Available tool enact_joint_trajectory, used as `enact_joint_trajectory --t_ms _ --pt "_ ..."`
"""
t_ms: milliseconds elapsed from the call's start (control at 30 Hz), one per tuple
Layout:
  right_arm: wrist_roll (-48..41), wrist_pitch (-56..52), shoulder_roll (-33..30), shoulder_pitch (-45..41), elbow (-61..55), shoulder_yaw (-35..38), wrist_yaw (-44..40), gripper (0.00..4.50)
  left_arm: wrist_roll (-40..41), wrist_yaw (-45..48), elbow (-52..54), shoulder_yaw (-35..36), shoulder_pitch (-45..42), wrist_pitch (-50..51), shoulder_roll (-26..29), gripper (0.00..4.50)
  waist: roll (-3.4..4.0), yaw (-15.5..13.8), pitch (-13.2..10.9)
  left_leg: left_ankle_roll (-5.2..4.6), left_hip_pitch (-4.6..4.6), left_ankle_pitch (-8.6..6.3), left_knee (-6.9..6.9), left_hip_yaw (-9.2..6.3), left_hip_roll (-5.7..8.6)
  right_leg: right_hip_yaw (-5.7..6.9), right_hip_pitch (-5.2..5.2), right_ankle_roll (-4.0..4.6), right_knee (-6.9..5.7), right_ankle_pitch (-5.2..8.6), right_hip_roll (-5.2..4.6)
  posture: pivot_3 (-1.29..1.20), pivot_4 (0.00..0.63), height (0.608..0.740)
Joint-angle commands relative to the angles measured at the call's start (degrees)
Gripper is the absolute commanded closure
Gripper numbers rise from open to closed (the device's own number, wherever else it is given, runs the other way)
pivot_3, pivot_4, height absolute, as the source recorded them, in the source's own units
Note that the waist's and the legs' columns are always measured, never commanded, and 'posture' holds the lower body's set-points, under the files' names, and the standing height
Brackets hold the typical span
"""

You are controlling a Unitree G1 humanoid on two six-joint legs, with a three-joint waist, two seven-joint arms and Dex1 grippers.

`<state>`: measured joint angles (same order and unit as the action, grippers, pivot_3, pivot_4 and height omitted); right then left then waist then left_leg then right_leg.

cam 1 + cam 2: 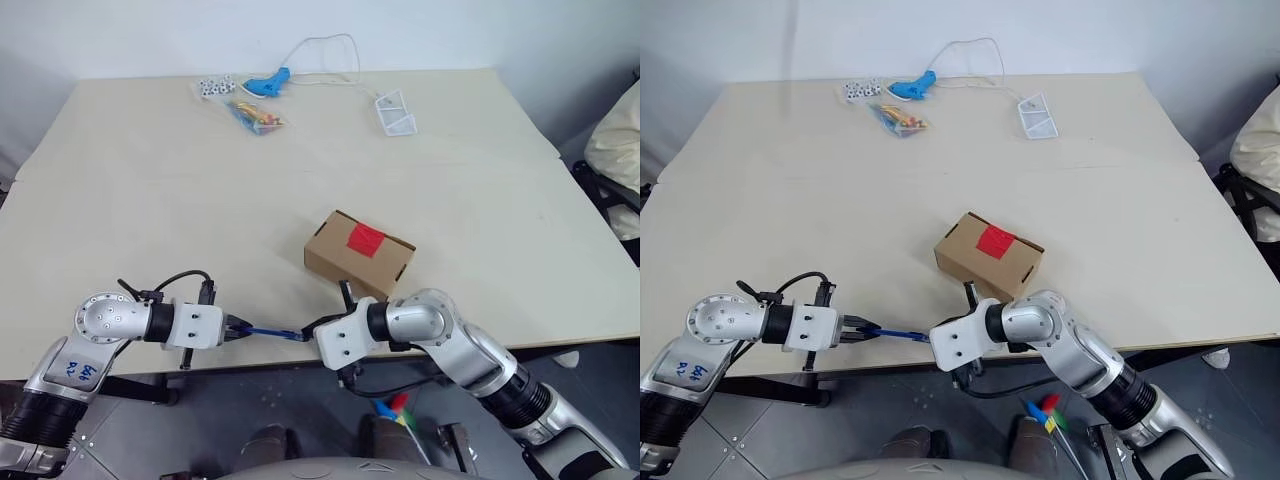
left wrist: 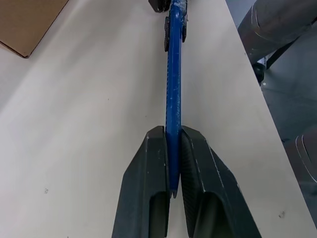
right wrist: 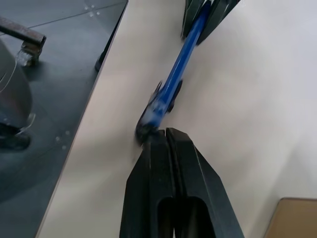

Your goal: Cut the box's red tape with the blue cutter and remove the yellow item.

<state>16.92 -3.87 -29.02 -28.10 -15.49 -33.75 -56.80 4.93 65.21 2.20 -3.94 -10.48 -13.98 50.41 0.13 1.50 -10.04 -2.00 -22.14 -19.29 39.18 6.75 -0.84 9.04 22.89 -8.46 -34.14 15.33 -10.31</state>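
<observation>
**Progress.** The box (image 1: 359, 255) is judged unopened: its flaps lie shut and the red tape (image 1: 366, 239) is seen whole across the top seam. No cut has been made, and the yellow item is presumably inside the closed box. Cutting, opening and removal are all left to do. The present step is judged to be a handover or re-gripping of the blue cutter (image 1: 268, 333) between the two pincers.

**Left pincer** (image 2: 172, 186). Narrow; clamped on one end of the blue cutter, the stick pressed between both black fingers (image 2: 146, 193).

**Right pincer** (image 3: 163, 136). Fully closed, fingertips together at the far end of the blue cutter. Whether that end is actually gripped or merely touched by the tips cannot be told.

**Blue cutter.** A thin dark blue stick with a scuffed face and a small black fitting near the end at the right pincer. It is spanned between the two pincers, above the near edge of the desk (image 1: 150, 200).

**Box.** A small brown carton, lying on the desk just beyond the right pincer, apart from both pincers.

**Red tape.** A bright red rectangle on the box top, well clear of the cutter.
</observation>
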Motion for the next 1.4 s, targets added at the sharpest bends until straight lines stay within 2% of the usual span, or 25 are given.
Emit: enact_joint_trajectory --t_ms 33,433,667,933,1067,1200,1300,1400 --pt "-0.1 0.8 1.9 0.1 -1.8 -1.2 0.0 4.45 -1.2 -0.5 1.7 -0.9 1.3 0.8 0.4 4.09 0.00 0.0 0.0 0.00 0.00 0.00 0.00 0.00 0.00 0.00 0.00 0.00 0.00 0.00 0.00 0.00 0.150 0.740" --pt "0.7 2.1 8.4 -2.6 1.1 -3.6 -0.1 4.45 -1.8 -1.1 2.9 -0.5 2.1 2.1 0.0 4.09 0.00 0.1 0.0 0.00 0.01 0.00 0.00 0.00 0.00 0.01 0.00 0.00 0.00 0.00 0.01 0.00 0.150 0.740" --pt "1.0 2.9 9.8 -3.3 3.0 -4.3 0.0 4.45 -2.2 -1.5 2.8 -0.6 2.0 2.1 0.0 4.09 0.01 0.1 0.0 0.00 0.02 0.00 0.00 0.00 -0.01 0.01 0.00 0.00 -0.01 0.00 0.01 0.00 0.150 0.740" --pt "2.3 4.8 16.2 -6.5 9.1 -6.3 2.1 4.45 -2.6 -1.7 2.8 -1.1 1.4 2.1 -0.6 4.09 0.01 0.1 0.0 0.01 0.05 0.00 0.00 0.01 0.00 0.00 -0.01 0.01 -0.07 0.01 0.01 0.00 0.150 0.740" --pt "1.5 3.0 15.9 -6.2 7.8 -4.2 2.0 4.45 -2.7 -2.6 2.3 -0.3 1.3 1.5 -0.8 4.09 0.01 0.1 0.0 0.02 0.05 0.01 0.00 0.00 -0.01 0.00 -0.01 0.02 -0.06 0.01 0.01 0.00 0.150 0.740" --pt "0.6 1.5 11.4 -4.6 4.4 -0.1 0.8 4.45 -3.8 -5.8 -1.2 1.5 0.6 -4.1 -1.7 4.09 0.01 -0.2 0.0 0.01 0.04 0.01 0.00 -0.02 0.01 0.00 -0.01 0.02 -0.06 0.01 0.00 0.00 0.150 0.740" --pt "-2.2 -3.2 9.1 -3.3 1.0 4.2 0.1 4.45 -4.5 -7.9 -3.1 2.2 0.4 -7.4 -2.3 4.09 0.01 0.0 0.0 0.02 0.03 0.01 0.00 -0.04 0.00 0.01 -0.02 0.02 -0.04 0.01 0.00 0.00 0.150 0.740" --pt "-6.7 -12.5 9.4 -2.5 -2.8 8.9 -0.1 4.45 -5.4 -10.1 -5.1 2.3 -0.1 -10.6 -2.5 4.09 0.01 0.1 0.0 0.03 0.04 0.01 0.00 -0.04 -0.02 0.02 -0.02 0.02 -0.06 0.01 0.02 0.00 0.150 0.740"
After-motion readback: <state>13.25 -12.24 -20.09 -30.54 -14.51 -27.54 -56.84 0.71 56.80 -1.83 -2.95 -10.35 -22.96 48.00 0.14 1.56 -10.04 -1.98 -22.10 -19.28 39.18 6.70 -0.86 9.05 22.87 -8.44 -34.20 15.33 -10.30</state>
